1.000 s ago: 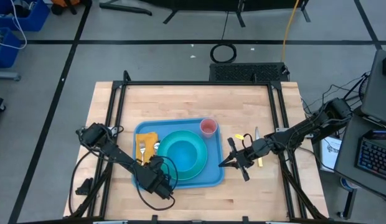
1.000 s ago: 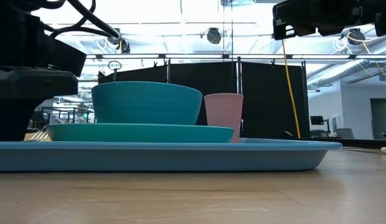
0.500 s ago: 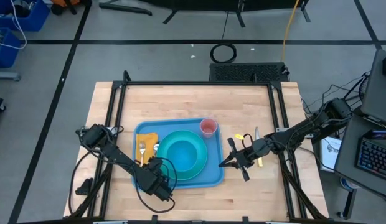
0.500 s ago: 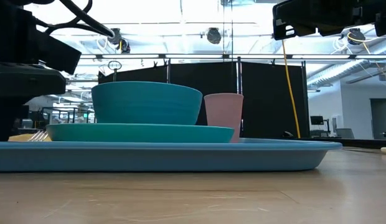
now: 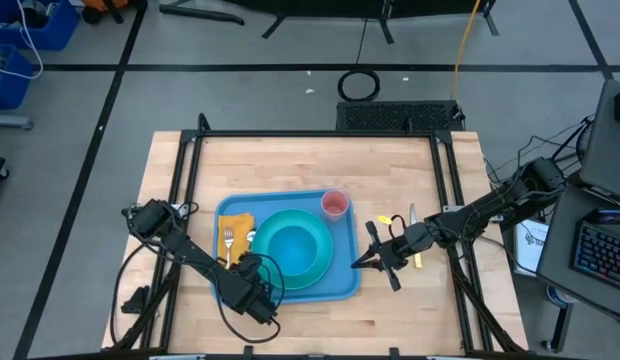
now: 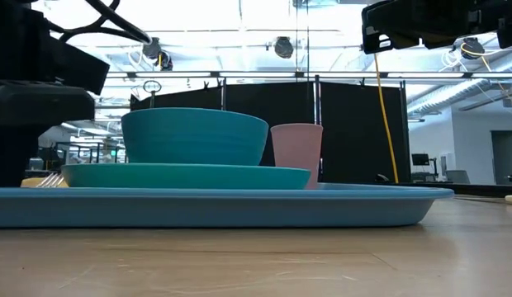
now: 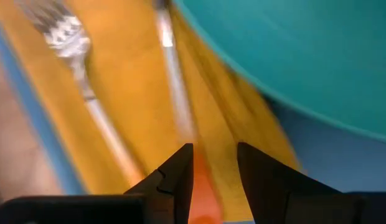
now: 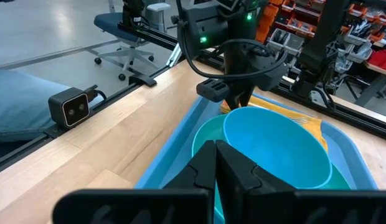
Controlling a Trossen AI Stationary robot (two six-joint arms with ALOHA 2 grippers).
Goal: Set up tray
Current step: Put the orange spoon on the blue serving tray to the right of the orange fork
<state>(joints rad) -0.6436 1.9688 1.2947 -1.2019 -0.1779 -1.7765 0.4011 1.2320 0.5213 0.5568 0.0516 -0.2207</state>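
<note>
The light-blue tray point(image 5: 290, 196) lies on the wooden table. On it sit a teal plate point(image 5: 312, 275) with a teal bowl point(image 5: 290, 248), a pink cup point(image 5: 334, 204) at the far right corner, and an orange napkin point(image 5: 233, 222) at the left. A fork point(image 5: 228, 240) and a spoon point(image 5: 252, 236) lie on the napkin. My left gripper point(image 5: 240, 266) points steeply down over the napkin's near end, part open around the spoon. My right gripper point(image 5: 355, 265) hovers shut just right of the tray, holding nothing. My left gripper point(image 7: 213, 152) has the spoon's orange handle point(image 7: 202, 180) between its two fingers, near the handle's free end. The fingers come from above and from the near side, slanting down. The silver shaft point(image 7: 174, 81) runs away from them over the napkin toward the plate.
A yellow-handled knife point(image 5: 416, 250) and another small yellow piece point(image 5: 385, 219) lie on the table right of the tray, under my right arm. Black frame rails point(image 5: 320, 133) border the tabletop. Bare wood stretches across the table's far half.
</note>
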